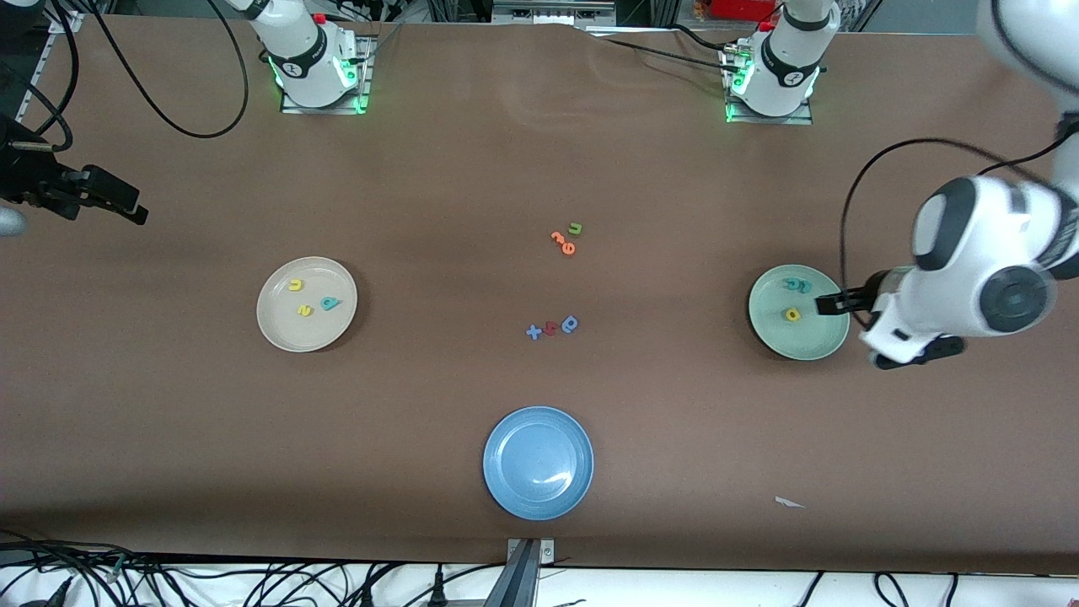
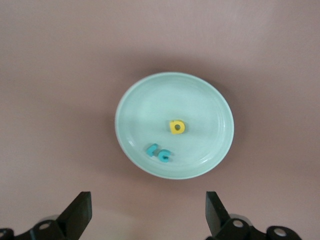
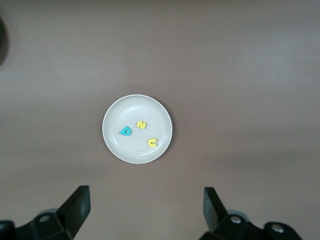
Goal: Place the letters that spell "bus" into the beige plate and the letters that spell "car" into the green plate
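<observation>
In the front view the beige plate [image 1: 307, 303] lies toward the right arm's end of the table with a yellow u [image 1: 295, 286], a yellow s [image 1: 305, 310] and a teal b [image 1: 330, 304] in it; the green plate [image 1: 798, 312] lies toward the left arm's end with two teal letters [image 1: 796, 285] touching each other and a yellow a [image 1: 791, 314] beside them; the left gripper [image 1: 830, 302] hangs over that plate's rim, the right gripper [image 1: 126, 205] waits over bare table near the table's edge; some orange letters with a green u [image 1: 576, 228], and a blue, a red and a blue rounded letter, lie mid-table, the blue plate [image 1: 538, 462] nearer the camera. In the left wrist view the left gripper [image 2: 148, 212] stands wide apart with nothing between its fingers; below it the teal c [image 2: 164, 156], teal r [image 2: 152, 149] and the yellow a sit inside the green plate. In the right wrist view the right gripper [image 3: 145, 210] is likewise spread and empty, high over bare table to the side of the beige plate. Both words look sorted, so I judge the sorting finished; the next move calls only for lifting the left arm clear without nudging the plate.
</observation>
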`<action>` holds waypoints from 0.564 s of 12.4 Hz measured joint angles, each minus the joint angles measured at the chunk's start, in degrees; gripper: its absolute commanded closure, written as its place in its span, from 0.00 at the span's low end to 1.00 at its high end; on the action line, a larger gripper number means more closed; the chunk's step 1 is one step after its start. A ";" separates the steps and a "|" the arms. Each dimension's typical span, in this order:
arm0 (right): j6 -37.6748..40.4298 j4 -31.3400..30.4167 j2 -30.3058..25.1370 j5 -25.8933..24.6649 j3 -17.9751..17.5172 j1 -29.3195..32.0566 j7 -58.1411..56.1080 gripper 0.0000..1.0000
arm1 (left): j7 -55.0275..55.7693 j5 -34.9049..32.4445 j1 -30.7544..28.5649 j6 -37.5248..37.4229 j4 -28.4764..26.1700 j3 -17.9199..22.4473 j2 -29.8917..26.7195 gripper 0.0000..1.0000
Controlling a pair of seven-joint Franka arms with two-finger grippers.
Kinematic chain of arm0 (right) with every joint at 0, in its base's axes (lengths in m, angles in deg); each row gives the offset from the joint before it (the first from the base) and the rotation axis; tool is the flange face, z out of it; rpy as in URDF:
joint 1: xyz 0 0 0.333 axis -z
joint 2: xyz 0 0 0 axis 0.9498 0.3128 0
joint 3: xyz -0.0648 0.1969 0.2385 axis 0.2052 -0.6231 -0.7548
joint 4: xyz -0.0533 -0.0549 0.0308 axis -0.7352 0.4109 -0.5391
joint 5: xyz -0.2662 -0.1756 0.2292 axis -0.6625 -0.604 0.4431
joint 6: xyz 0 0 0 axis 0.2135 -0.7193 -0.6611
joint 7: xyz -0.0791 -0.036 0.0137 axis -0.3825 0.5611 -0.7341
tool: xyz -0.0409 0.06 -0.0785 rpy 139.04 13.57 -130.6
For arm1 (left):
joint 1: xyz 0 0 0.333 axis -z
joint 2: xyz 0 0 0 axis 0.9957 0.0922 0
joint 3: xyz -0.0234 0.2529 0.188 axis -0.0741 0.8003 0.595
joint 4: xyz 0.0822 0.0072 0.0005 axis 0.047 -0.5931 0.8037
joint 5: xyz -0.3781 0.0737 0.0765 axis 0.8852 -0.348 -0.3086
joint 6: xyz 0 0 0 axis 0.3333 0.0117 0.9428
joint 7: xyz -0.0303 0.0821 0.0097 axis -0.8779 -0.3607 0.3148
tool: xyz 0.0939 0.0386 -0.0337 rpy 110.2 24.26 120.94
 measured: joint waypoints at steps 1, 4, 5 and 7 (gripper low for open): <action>0.00 0.01 0.01 0.00 -0.02 0.00 0.00 0.00 | -0.66 0.00 -0.45 -1.59 2.69 0.01 -1.12 0.00; 0.00 0.02 0.04 0.00 -0.15 0.00 -0.01 0.00 | -1.57 0.64 -1.50 -2.36 6.13 0.00 -3.24 0.01; 0.01 0.02 0.05 0.00 -0.29 0.00 -0.01 0.00 | -1.57 1.23 -1.55 -2.36 6.66 -0.01 -3.70 0.01; 0.11 0.02 0.07 0.00 -0.51 0.00 -0.01 0.00 | -2.78 2.52 -2.08 -2.35 7.54 0.09 -4.62 0.01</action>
